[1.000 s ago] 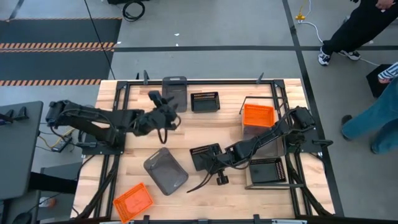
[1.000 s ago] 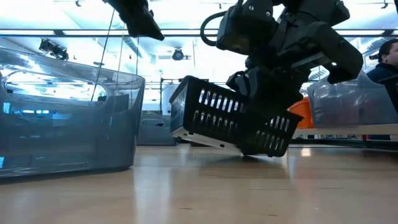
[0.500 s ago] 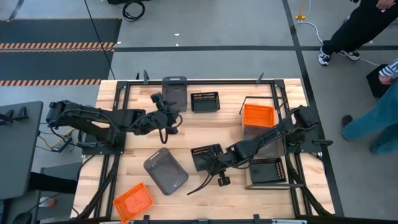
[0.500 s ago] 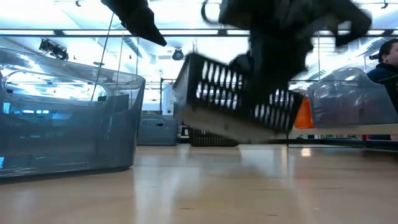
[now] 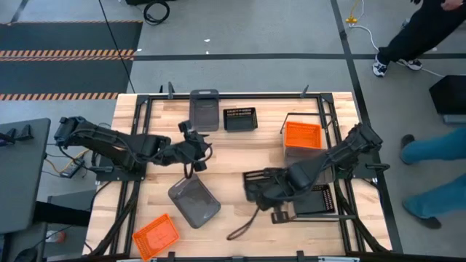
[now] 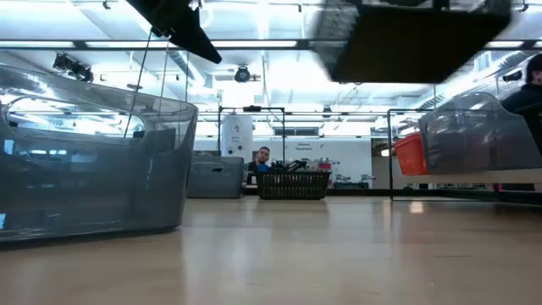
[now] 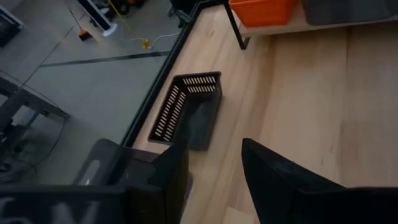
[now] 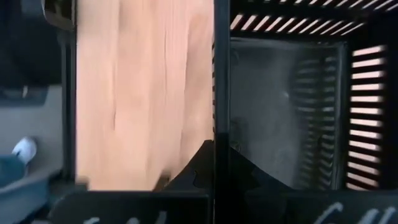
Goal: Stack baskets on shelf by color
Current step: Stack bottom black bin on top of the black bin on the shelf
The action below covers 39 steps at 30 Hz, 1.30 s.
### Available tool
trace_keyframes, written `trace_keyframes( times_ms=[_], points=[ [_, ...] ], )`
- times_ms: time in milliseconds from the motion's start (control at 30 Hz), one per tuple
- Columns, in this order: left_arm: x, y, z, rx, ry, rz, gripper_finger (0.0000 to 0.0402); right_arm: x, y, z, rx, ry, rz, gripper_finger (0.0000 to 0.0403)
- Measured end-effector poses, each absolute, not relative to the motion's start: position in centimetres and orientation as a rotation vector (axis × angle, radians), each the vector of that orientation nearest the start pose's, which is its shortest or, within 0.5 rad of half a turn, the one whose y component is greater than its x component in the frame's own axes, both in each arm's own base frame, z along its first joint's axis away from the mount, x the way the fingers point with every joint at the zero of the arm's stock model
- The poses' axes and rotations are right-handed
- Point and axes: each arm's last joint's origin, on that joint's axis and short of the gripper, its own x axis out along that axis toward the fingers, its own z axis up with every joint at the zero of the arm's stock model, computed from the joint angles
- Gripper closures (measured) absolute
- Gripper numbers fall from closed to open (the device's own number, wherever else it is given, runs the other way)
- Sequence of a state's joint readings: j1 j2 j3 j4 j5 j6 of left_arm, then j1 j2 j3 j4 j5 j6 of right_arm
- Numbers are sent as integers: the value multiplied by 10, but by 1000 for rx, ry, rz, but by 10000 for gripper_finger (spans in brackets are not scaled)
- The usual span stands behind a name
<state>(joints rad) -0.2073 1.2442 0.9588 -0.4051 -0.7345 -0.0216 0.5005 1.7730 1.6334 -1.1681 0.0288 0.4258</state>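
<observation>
Your right tool (image 5: pixel 263 191) is gripping the rim of a black basket (image 5: pixel 256 183), held up off the table (image 5: pixel 233 156) just beside the shelf (image 5: pixel 309 216). You next need to set it onto the black basket (image 5: pixel 317 198) already lying there. Farther off, your left tool (image 7: pixel 214 158) hangs open over the table's middle; the low view shows the lifted basket only as a dark blur.

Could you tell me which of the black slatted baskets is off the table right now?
The one in the right gripper, the lifted basket near the table's middle. The other two rest: one by the far edge, one on the shelf.
</observation>
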Motion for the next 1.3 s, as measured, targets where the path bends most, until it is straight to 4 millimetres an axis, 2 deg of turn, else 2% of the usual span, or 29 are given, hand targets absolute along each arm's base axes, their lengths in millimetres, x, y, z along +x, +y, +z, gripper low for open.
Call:
trace_keyframes(
  times_ms=[167,400,667,1033,1300],
  points=[
    [254,-35,284,302,622,506,248,278,184,294,42,1487,41,392],
    [254,-35,284,287,623,485,251,255,208,294,17,1504,6,392],
    [254,-39,283,265,629,428,257,221,217,295,-22,1634,-175,392],
    [253,-43,282,247,633,413,259,204,233,296,-56,1602,-149,392],
    [252,-47,282,247,631,401,260,202,234,296,36,1638,-197,393]
  ],
)
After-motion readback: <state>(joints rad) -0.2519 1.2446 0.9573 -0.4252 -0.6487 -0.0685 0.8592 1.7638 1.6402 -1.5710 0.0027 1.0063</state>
